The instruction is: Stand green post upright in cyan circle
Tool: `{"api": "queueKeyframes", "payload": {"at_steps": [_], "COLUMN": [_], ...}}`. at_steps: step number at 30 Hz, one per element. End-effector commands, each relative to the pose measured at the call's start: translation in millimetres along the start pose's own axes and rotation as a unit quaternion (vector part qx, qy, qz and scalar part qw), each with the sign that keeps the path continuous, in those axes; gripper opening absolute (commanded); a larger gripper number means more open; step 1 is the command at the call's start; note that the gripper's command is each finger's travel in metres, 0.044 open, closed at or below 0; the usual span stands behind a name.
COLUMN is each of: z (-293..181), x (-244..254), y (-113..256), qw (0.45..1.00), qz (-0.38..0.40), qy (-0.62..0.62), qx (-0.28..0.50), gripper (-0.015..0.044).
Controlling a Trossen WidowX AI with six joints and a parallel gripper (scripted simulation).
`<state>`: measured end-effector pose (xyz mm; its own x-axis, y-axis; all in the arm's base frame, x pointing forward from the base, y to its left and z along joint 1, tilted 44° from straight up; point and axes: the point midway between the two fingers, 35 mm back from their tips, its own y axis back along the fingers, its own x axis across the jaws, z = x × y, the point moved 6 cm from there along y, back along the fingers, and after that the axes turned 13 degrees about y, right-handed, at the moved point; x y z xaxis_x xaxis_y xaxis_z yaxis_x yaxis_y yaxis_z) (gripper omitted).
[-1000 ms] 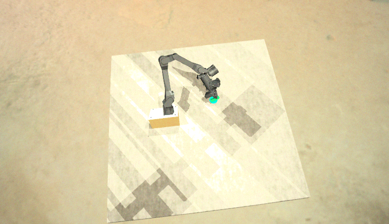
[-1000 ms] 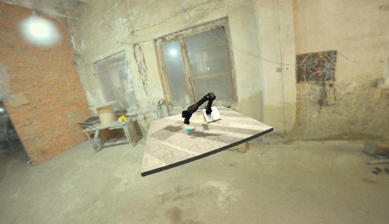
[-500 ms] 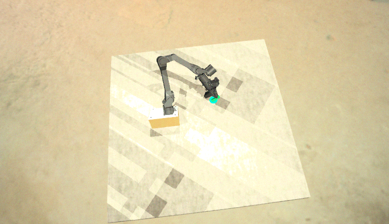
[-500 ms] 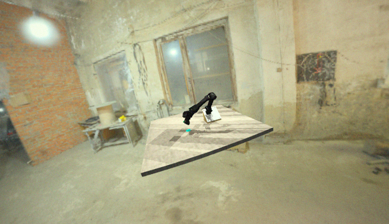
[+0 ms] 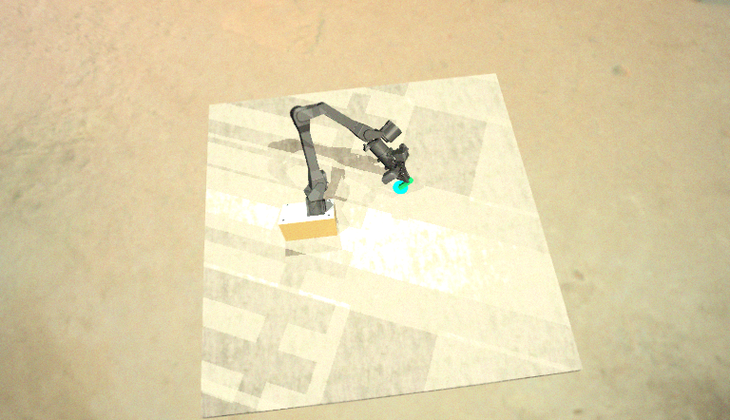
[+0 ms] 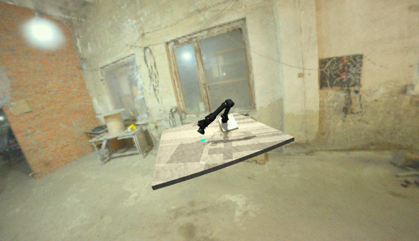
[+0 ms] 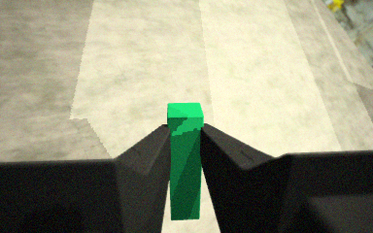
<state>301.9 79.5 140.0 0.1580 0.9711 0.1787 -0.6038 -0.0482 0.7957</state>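
Note:
The green post (image 5: 411,181) (image 6: 198,130) (image 7: 186,170) is held between the fingertips of my gripper (image 5: 407,180) (image 7: 185,132). In the wrist view the post lies along the view between the two dark fingers, its bright end face just beyond the tips. In the top view it looks tilted, not upright, and overlaps the cyan circle (image 5: 397,188) (image 6: 202,140). In the exterior view my gripper and the post are up in the air above the circle, with a gap between. The circle is not visible in the wrist view.
The arm's base block (image 5: 308,229) (image 6: 228,123) stands on the square table top (image 5: 484,340) (image 6: 185,167), to the left of the circle in the top view. Light and shadow patches cross the table top. Beyond its edges is the room's floor.

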Motion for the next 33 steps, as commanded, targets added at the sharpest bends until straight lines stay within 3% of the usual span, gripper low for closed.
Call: {"api": "queueKeyframes", "payload": {"at_steps": [1, 33], "z": [-1, -11], "x": [0, 5], "y": [2, 14], "qw": [1.000, 0.991], "qz": [-0.003, -0.011], "qy": [-0.005, -0.050], "qx": [-0.014, -0.122], "gripper": [0.0023, 0.0023]}}
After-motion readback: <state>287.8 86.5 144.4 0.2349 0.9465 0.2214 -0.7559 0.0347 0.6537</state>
